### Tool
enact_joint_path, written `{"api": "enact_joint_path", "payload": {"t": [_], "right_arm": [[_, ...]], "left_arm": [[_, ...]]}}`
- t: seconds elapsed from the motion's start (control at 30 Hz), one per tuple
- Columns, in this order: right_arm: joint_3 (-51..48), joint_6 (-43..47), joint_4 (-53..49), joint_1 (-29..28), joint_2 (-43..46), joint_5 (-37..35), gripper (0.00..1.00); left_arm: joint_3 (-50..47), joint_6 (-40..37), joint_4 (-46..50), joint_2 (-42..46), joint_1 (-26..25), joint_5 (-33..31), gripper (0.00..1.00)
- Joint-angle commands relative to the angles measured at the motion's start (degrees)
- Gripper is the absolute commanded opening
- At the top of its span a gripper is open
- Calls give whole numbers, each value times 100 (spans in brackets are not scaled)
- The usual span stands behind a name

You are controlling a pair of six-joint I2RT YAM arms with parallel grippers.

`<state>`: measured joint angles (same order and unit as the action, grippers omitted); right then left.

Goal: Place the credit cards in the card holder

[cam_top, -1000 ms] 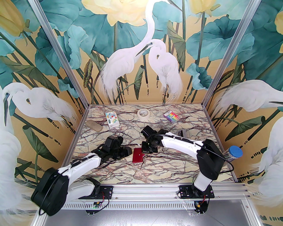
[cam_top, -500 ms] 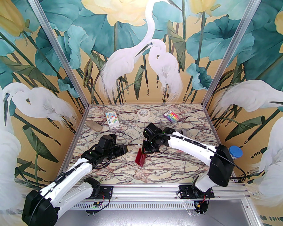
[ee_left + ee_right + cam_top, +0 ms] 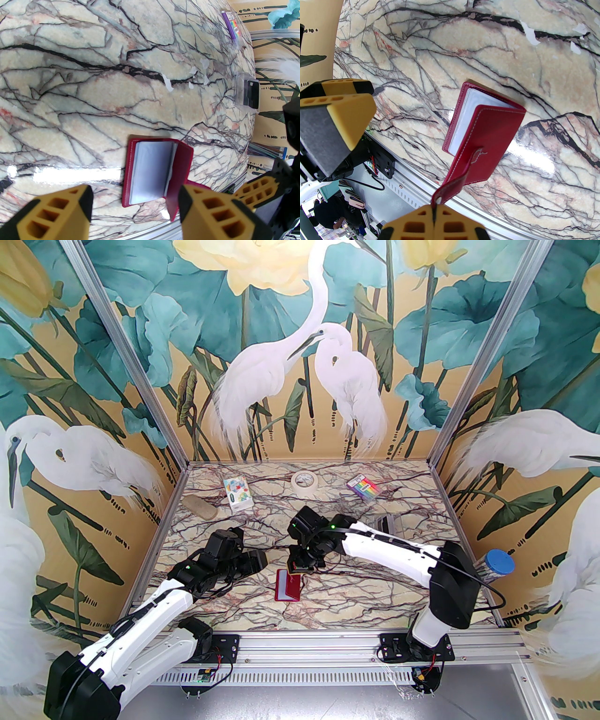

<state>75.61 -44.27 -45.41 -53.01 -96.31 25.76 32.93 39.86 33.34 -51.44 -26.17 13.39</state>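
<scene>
The holder is found open on the counter, near its front edge and roughly midway between the two arms. One half is laid flat on the marbled surface, with pale, clear pockets exposed inside the red rim. The other cover is held up at a tilt. Its snap tab is pinched between the closed fingertips of the right tool, which is placed in the top view just above the holder's far right corner.

The left tool is held just left of the holder without touching it. Its jaws are spread apart and nothing is gripped. In the left wrist view the holder is seen beyond the gap between the yellow fingers.

A dark card is seen inside a clear box at the right of the counter, well apart from the holder and partly hidden behind the right arm. How many cards are kept in it cannot be told.

Along the far edge a tape roll, a rainbow packet and a white printed box are laid out.
</scene>
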Motion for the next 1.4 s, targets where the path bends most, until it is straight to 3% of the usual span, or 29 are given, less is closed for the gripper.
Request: {"api": "enact_joint_path", "payload": {"t": [0.0, 0.2, 0.5, 0.67, 0.93, 1.37], "right_arm": [[-5, 98, 50, 2, 49, -70, 0], [-212, 198, -201, 53, 151, -427, 0], [-486, 425, -703, 307, 403, -1032, 0], [-621, 516, -833, 421, 437, -1331, 0], [-877, 479, -621, 546, 403, -1310, 0], [-974, 463, -755, 608, 228, -1804, 0]], "left_arm": [[-134, 39, -214, -40, -2, 315, 57], [-243, 57, -499, -234, -2, 621, 45], [-336, 79, -806, -296, -9, 926, 37], [-329, 18, -819, -405, -11, 951, 37], [-360, 92, -1393, -648, -105, 1516, 32], [-510, 260, -2488, -1892, -661, 1667, 27]]}}
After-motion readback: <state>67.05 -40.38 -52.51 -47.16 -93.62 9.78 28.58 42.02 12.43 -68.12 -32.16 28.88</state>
